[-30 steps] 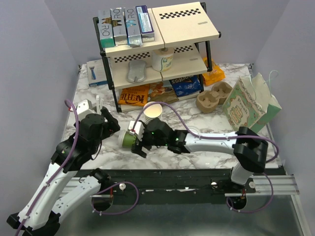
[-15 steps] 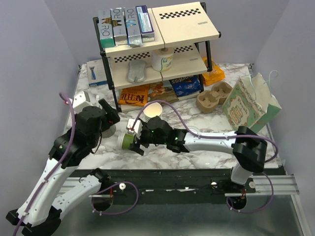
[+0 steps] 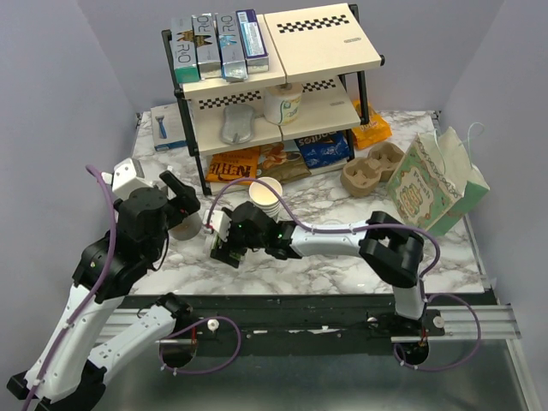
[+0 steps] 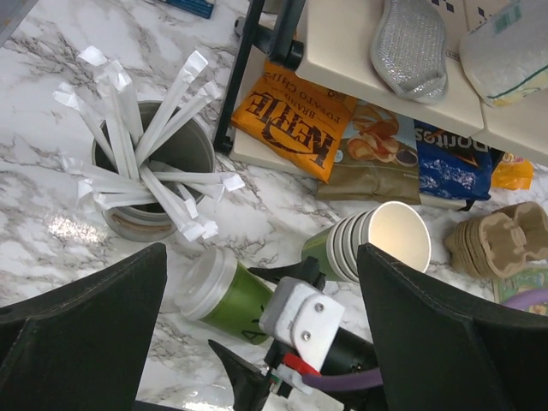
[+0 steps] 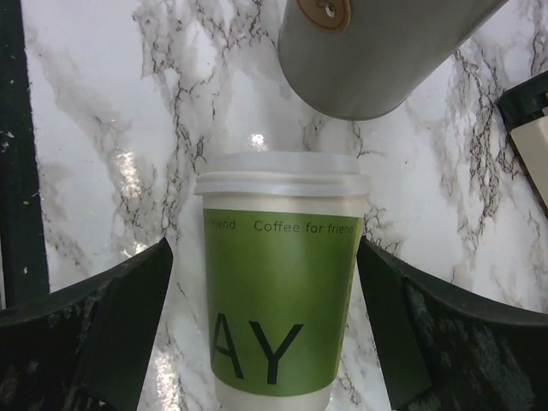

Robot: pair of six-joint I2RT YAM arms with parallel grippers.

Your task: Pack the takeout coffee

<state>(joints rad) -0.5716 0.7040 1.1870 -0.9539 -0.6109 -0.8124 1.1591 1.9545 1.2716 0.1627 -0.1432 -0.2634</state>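
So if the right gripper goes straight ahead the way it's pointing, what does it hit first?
The coffee cup. It lies on its side between the right gripper's open fingers, with its lid end pointing away. Just past the lid stands the grey pot, which would probably come next.

Printed on the green side of the cup (image 5: pixel 278 291): "Coffee for friend", cut off at the edge, a partial "friend" to its left, and large "AY" below. On the orange chip bag (image 4: pixel 295 124) under the shelf (image 4: pixel 351 60), upside down: "KETTLE" and "POTATO CHIPS"; on the blue bag (image 4: pixel 454 163) near it, partly hidden: "Doritos". On the boxes (image 3: pixel 199 44) atop the shelf: large "RO", the rest too small to read.
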